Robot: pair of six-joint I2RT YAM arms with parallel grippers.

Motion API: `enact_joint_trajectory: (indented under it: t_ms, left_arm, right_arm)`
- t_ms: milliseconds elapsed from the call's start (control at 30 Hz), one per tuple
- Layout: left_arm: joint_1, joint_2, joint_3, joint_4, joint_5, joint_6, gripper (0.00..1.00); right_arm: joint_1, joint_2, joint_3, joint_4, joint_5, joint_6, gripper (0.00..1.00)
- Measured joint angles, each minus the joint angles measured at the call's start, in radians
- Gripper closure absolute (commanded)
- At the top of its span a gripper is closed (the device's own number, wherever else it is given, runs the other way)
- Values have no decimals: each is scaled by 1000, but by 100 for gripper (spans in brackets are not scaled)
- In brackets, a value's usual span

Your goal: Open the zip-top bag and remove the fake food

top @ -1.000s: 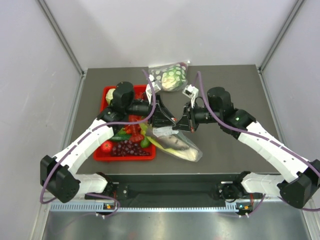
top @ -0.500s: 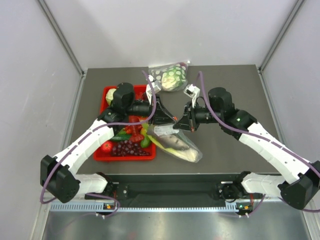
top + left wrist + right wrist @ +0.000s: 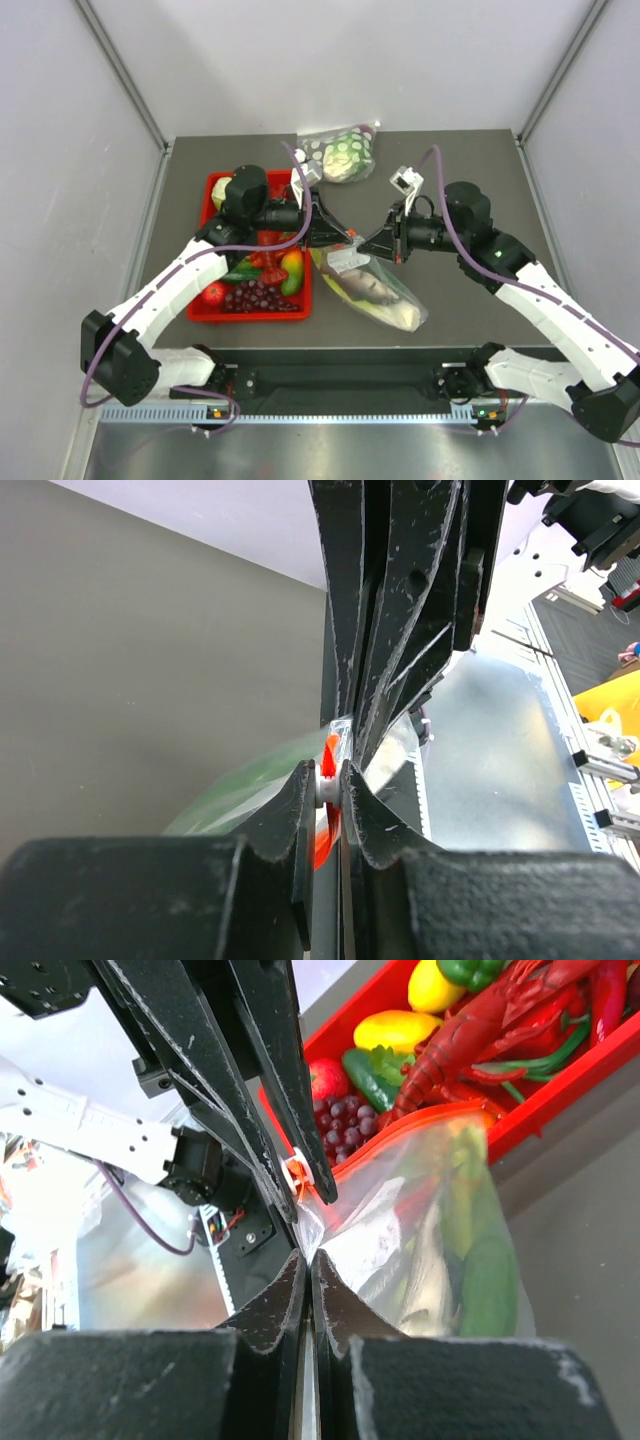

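Observation:
The clear zip-top bag (image 3: 385, 292) hangs between my two grippers, its lower end on the dark table right of the tray. Its orange-red zip strip (image 3: 420, 1120) runs along the top edge. My left gripper (image 3: 343, 235) is shut on the small white slider on that strip (image 3: 330, 778). My right gripper (image 3: 373, 246) is shut on the bag's clear corner (image 3: 312, 1238) just beside it. Inside the bag I see the pale celery-like stalk (image 3: 392, 312), the grey fish (image 3: 362, 284) and a green piece (image 3: 487, 1285).
A red tray (image 3: 213, 186) with grapes, a lobster, peppers and other fake food lies at the left under the left arm. A dotted clear bag (image 3: 338, 152) holding a pale round head lies at the table's back edge.
My right gripper has pulled to the right with the bag's corner. The bag has swung right, away from the tray. The left gripper has stayed nearly in place on the zip.

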Motion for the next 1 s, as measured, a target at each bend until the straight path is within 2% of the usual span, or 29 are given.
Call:
enact_joint_trajectory:
  t_ms: [133, 167, 200, 233, 267, 367, 433, 633, 1000]
  left_arm:
    - [2, 0, 0, 3, 1, 3, 100]
    - [2, 1, 0, 5, 1, 3, 100]
    - [2, 2, 0, 8, 3, 2, 100]
    - [3, 2, 0, 11, 5, 0, 100]
    - [8, 2, 0, 11, 8, -5, 100]
    - [26, 15, 0, 11, 30, -24, 100]
    - [29, 31, 0, 11, 39, -35, 100]
    - [29, 48, 0, 12, 64, -60, 100]
    - [29, 48, 0, 13, 80, -73, 100]
  right_arm:
    - [-9, -11, -7, 9, -4, 12, 100]
    - [-11, -12, -7, 10, -8, 15, 97]
    - [-13, -12, -7, 10, -11, 19, 91]
    - [-15, -12, -7, 10, -16, 21, 79]
    - [-19, -12, -7, 8, -21, 26, 72]
    - [-29, -12, -5, 13, -39, 28, 54]
    - [-31, -4, 5, 9, -51, 22, 46]
    - [-29, 71, 73, -12, -67, -20, 41]
    - [5, 151, 108, -96, -15, -125, 43]
